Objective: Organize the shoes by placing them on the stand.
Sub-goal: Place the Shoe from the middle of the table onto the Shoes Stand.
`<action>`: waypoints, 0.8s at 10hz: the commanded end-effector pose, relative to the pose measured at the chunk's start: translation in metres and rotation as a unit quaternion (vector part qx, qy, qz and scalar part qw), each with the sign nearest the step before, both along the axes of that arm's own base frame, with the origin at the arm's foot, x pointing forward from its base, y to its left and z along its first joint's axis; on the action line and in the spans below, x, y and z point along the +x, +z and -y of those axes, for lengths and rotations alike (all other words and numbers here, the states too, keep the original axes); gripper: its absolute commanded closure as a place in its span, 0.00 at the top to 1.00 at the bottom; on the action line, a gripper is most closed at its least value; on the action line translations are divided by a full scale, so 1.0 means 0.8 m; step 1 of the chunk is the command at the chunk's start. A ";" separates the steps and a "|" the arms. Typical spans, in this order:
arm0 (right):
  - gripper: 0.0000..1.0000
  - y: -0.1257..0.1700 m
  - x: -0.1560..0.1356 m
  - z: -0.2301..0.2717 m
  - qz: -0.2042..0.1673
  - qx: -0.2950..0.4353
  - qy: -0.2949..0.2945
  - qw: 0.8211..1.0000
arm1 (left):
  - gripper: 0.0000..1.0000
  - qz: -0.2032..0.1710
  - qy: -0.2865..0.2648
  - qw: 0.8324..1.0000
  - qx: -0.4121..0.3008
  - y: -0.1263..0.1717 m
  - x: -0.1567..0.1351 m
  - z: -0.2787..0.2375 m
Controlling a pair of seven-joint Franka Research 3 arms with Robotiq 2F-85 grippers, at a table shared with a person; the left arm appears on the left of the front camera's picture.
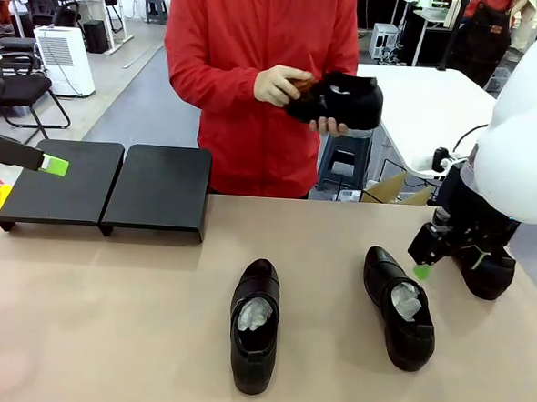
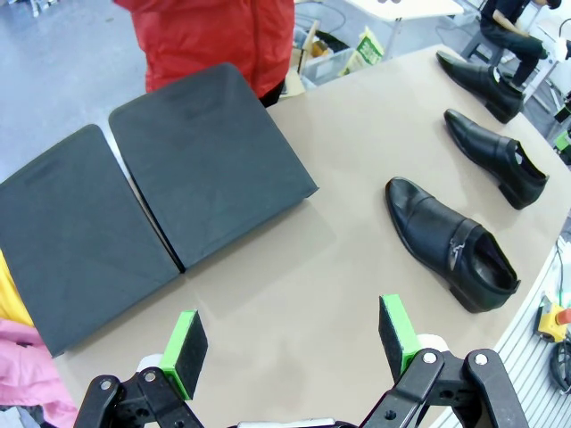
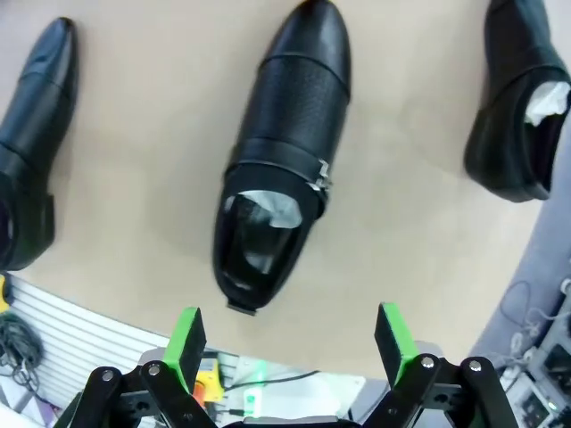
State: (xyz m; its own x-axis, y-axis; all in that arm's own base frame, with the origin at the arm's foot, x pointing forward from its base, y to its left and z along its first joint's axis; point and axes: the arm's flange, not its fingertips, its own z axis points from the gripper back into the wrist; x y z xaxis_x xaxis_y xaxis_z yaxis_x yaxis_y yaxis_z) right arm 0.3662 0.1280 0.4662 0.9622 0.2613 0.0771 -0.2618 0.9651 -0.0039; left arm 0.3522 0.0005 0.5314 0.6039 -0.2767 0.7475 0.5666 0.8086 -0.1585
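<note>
**Right gripper** (image 3: 290, 349): jaws spread wide and holding nothing, hanging above the table (image 3: 161, 107). The central shoe (image 3: 281, 152) lies directly ahead of it, heel nearest and toe pointing away. A second shoe (image 3: 31, 134) lies to the gripper's left and a third shoe (image 3: 504, 134) to its right.

**Left gripper** (image 2: 290, 348): likewise spread and empty. It faces the stand (image 2: 134, 196) just ahead, which bears no shoe yet.

**Step in hand:** probably the pickup. The pads should descend astride the strap, where the upper looks firm, and shift slightly leftward to centre, because glossy leather may slip.

**Hard to make out:** the second shoe is cut by the frame edge. A fourth shoe (image 1: 347, 101), far beyond both grippers, is partly covered by the person's hand (image 1: 277, 85). The person's hands hold that shoe and a small brown item.
</note>
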 end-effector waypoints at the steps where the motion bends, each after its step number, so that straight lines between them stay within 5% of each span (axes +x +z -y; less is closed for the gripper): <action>1: 1.00 0.011 -0.008 -0.021 0.012 0.031 -0.005 0.999 | 1.00 0.003 -0.008 1.000 -0.003 -0.001 0.000 -0.002; 3: 1.00 0.005 -0.004 -0.011 0.002 0.013 0.003 1.000 | 1.00 0.003 -0.008 1.000 -0.003 -0.001 0.000 -0.002; 4: 1.00 0.027 0.000 -0.009 0.062 0.002 0.029 0.998 | 1.00 0.003 -0.008 1.000 -0.003 -0.001 0.000 -0.002; 8: 1.00 0.069 0.047 0.058 0.059 0.004 0.026 0.998 | 1.00 0.003 -0.008 1.000 -0.003 -0.001 0.000 -0.002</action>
State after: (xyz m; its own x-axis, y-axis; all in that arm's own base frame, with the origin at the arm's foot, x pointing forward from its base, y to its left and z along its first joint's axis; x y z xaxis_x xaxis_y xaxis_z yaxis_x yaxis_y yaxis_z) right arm 0.3918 0.0932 0.5203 0.9319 0.2967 0.2086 -0.2958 0.9546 -0.0361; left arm 0.3522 0.0006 0.5314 0.6040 -0.2767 0.7474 0.5666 0.8086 -0.1585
